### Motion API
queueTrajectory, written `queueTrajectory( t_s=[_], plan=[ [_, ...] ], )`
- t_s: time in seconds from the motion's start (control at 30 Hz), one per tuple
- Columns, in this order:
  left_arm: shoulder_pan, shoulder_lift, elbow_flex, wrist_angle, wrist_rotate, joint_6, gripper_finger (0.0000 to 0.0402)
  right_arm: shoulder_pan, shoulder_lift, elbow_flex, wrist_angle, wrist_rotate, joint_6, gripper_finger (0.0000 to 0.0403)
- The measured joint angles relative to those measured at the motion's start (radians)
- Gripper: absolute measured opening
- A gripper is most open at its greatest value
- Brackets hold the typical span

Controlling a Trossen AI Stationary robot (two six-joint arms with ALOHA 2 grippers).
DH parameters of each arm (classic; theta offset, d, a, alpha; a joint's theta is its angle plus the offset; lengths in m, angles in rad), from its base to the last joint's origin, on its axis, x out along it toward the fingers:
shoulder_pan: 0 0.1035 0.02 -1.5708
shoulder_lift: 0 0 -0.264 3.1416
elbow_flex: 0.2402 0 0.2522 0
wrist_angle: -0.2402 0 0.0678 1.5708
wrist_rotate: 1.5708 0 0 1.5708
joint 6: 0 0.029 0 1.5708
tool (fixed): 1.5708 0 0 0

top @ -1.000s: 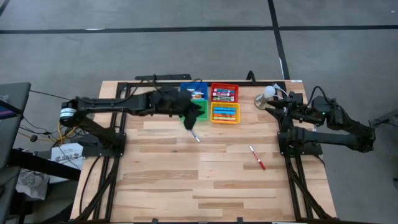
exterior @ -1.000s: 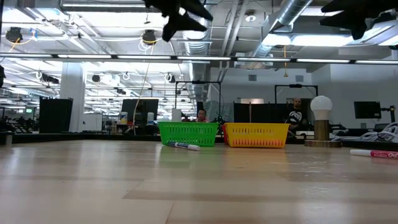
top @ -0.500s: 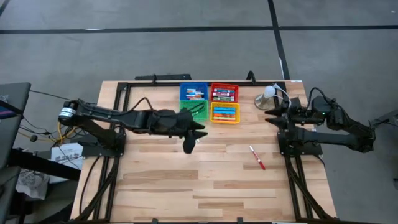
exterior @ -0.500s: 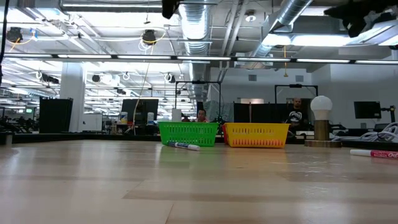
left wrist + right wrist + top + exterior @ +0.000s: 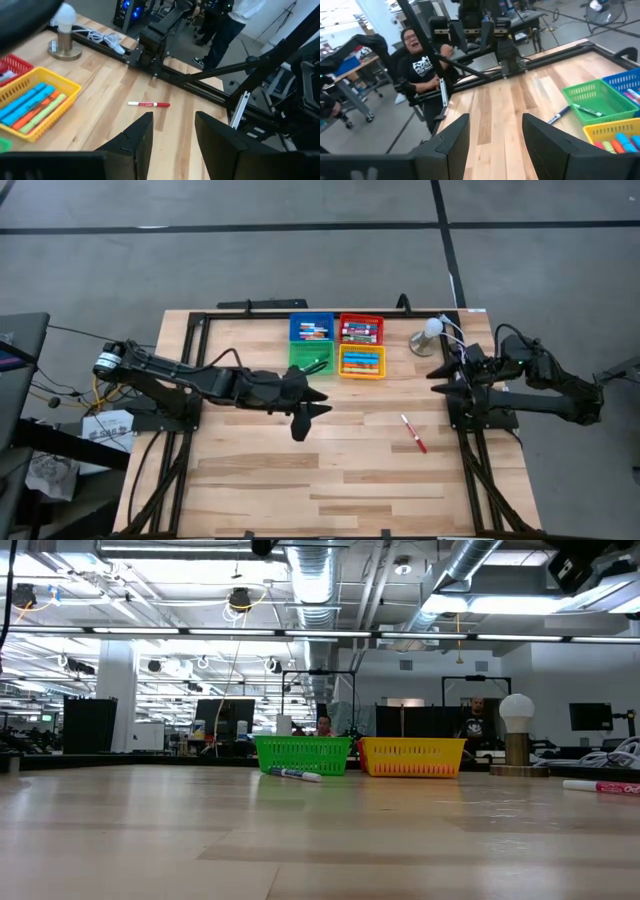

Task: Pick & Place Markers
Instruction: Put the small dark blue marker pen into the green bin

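1. Since a second ago, the left claw (image 5: pixel 300 423) has moved away from the green bin (image 5: pixel 311 356) and now sits over bare tabletop (image 5: pixel 260 470) nearer the front. The right claw (image 5: pixel 440 376) has shifted a little too.
2. Four small bins sit together at the back of the tabletop: a blue bin (image 5: pixel 312 328), a red bin (image 5: pixel 360 329), the green bin and a yellow bin (image 5: pixel 361 361).
3. The blue bin holds a few markers. The red bin holds a row of markers.
4. The yellow bin holds markers with blue, orange and green colours, lying side by side (image 5: pixel 30 102).
5. The green bin holds one dark marker (image 5: pixel 589 110), lying flat.
6. A red marker (image 5: pixel 413 432) lies alone on the tabletop, between the two arms and well apart from both claws.
7. A blue-capped marker (image 5: pixel 295 774) lies on the tabletop just in front of the green bin. From above the left arm hides it.
8. The left claw is released and holds nothing. The red marker lies ahead of its fingers (image 5: pixel 140 137).
9. The right claw is also released and holds nothing. It stays near the right edge, beside a white lamp (image 5: pixel 432 330).
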Motion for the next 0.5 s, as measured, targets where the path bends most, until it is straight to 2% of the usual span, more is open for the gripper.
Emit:
queueTrajectory(
  t_s=[0.23,0.37,0.5],
  plan=[
    [0.028,-0.007,-0.049,-0.033,0.003,-0.037,0.0145,0.000,0.000,0.000,0.000,-0.024,0.000,0.0170],
    [0.071,-0.014,-0.161,-0.022,0.058,-0.152,0.0145,0.000,0.000,0.000,-0.001,-0.024,0.000,0.0170],
    [0.105,-0.014,-0.275,-0.008,0.108,-0.343,0.0145,0.000,0.001,0.000,0.000,0.003,0.000,0.0170]
  ],
)
